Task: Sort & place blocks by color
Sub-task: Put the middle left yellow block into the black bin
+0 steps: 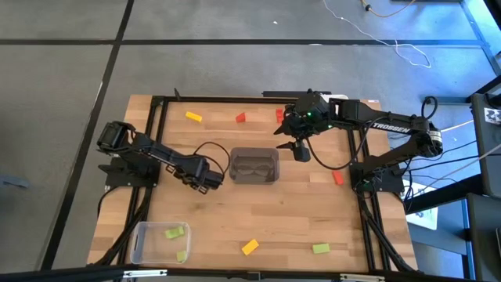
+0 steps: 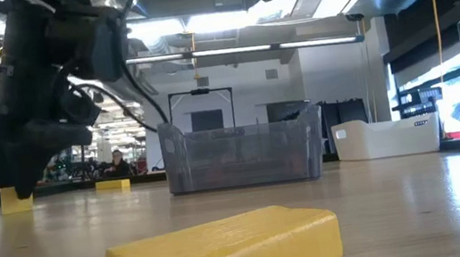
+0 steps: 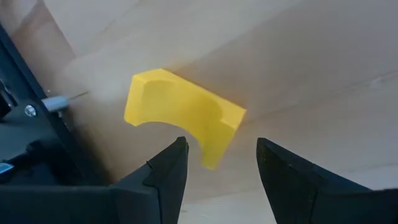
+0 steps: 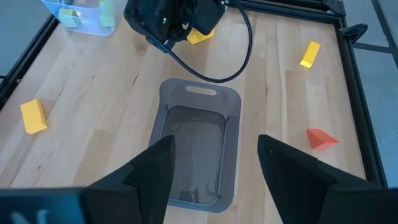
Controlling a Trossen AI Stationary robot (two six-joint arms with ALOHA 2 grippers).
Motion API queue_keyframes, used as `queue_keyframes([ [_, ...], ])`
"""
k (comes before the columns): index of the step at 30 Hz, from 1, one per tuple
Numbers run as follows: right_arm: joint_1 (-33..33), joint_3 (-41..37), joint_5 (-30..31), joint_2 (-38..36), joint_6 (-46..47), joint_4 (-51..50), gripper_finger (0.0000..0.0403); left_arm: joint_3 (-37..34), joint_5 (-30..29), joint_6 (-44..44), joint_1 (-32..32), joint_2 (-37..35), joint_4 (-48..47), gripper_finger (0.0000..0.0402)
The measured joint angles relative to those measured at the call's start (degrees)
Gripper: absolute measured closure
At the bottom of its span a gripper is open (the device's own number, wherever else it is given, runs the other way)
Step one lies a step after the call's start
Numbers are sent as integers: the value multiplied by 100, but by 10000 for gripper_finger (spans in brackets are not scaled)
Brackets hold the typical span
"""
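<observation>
Yellow block (image 3: pixel 180 115) just beyond left fingers (image 3: pixel 169 171)

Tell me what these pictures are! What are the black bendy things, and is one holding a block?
They are two robot arms at a wooden table. One picture looks down from above, one peeks across the tabletop, and two come from cameras on the arms' wrists. Yellow, red and green blocks lie scattered. The left end effector is open over a yellow block, not gripping it. The right end effector hangs open above the grey bin, holding nothing. The clear bin has green blocks inside.
</observation>
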Motion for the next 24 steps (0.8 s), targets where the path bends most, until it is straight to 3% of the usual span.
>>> queue_keyframes([
  [6, 0, 0, 0, 0, -64, 1, 173, -137, -301, 9, 2, 0, 346, 219],
  [12, -1, 0, -1, 0, -69, 1, 173, -396, 2, 174, 0, -22, 776, 237],
  [24, -2, 0, -150, 0, -353, -61, 173, -416, 67, 625, 2, -35, 922, 363],
])
